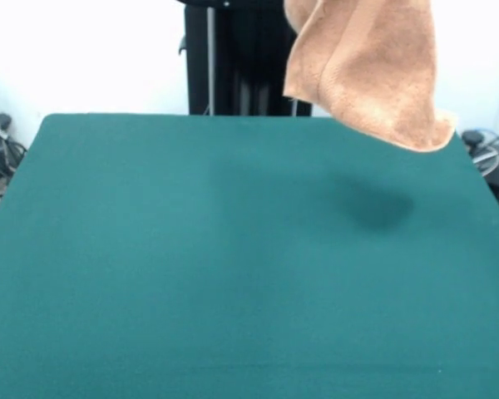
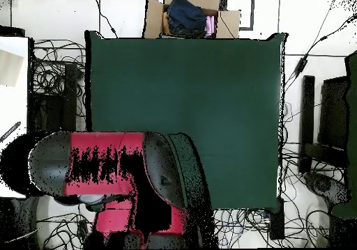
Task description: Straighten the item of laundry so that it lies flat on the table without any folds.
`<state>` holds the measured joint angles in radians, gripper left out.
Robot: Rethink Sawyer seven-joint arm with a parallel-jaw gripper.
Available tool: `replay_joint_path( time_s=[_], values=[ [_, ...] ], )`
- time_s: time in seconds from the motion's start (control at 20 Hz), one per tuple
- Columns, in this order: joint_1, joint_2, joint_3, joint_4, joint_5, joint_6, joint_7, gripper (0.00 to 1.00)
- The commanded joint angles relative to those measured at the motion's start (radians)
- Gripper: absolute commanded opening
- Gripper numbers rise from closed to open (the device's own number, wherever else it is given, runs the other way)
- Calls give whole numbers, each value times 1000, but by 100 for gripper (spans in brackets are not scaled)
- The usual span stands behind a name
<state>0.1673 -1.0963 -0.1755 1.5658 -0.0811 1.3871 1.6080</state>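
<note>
Front view has the towel (image 1: pixel 374 71) hanging bunched in the air above the green surface (image 1: pixel 233 274), its shadow beneath; whether the tool is clamped, I cannot tell.

We see bright, even light in the front view; the wall behind is washed out to near white. The hanging towel (image 1: pixel 370 66) casts a soft dark shadow on the table (image 1: pixel 150 274) just below it, so the light probably comes from above. Edges look slightly soft throughout.
</note>
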Motion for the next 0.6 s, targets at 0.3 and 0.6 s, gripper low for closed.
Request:
replay_joint_path(
  time_s=[0.3, 0.6],
  values=[
    [53, -24, -51, 188, 51, -47, 328, 0],
    [56, -26, -59, 236, 55, -90, 308, 0]
  ],
)
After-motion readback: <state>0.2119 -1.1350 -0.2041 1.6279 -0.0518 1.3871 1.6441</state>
